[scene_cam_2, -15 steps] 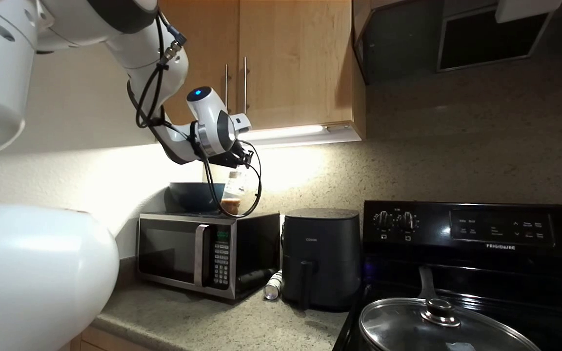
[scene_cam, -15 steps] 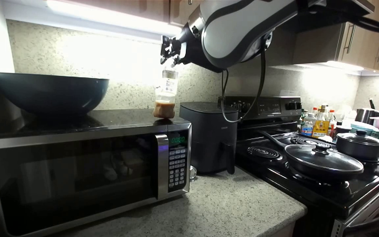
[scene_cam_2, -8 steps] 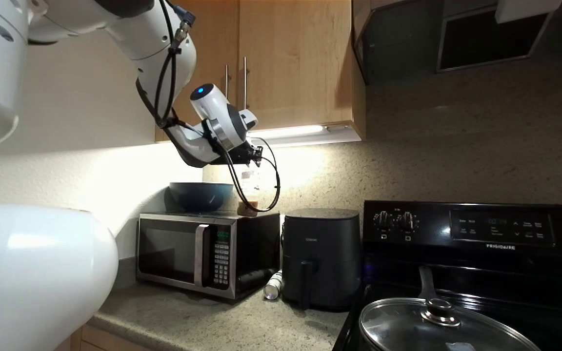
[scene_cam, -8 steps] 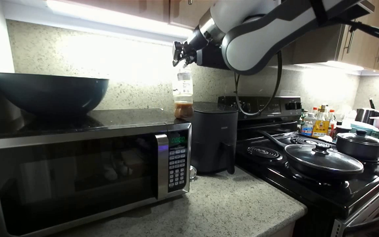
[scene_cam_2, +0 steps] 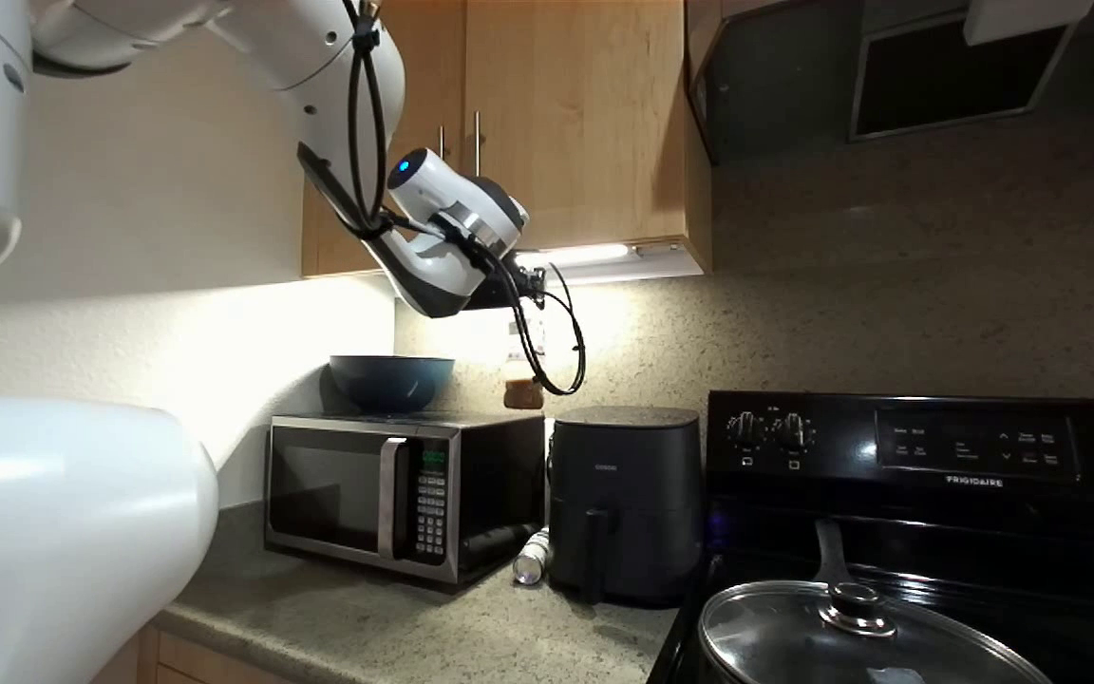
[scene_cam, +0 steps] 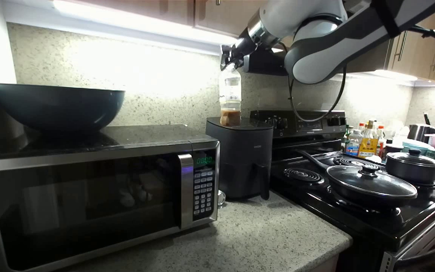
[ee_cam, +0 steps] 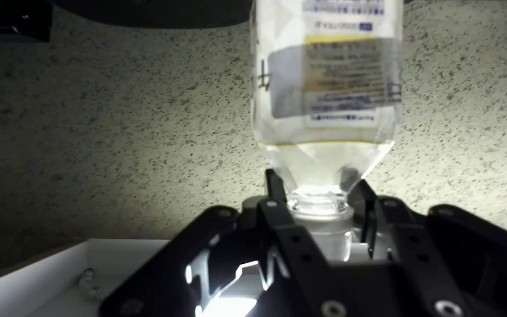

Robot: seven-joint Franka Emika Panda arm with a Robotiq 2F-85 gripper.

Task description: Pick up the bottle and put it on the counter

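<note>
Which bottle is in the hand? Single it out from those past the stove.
The clear bottle with brown liquid at its bottom: the hand grips its neck, while the bottles clustered past the stove stand ungripped.

We're on a clear bottle [scene_cam: 230,96] with brown liquid [scene_cam: 230,118], and its label [ee_cam: 332,79] gives us white, grey, a band of yellow, dark blue print [ee_cam: 341,117]. Black gripper [ee_cam: 318,189] here! Over to the counter [scene_cam: 263,234]: we see grey-green, speckled. The wall [ee_cam: 148,132]: cream, dark flecks. Blue bowl [scene_cam_2: 390,382], black stove [scene_cam: 312,190], black-and-silver microwave [scene_cam: 96,200], green digits [scene_cam: 204,160], and we've charcoal on the fryer [scene_cam: 242,160].
</note>
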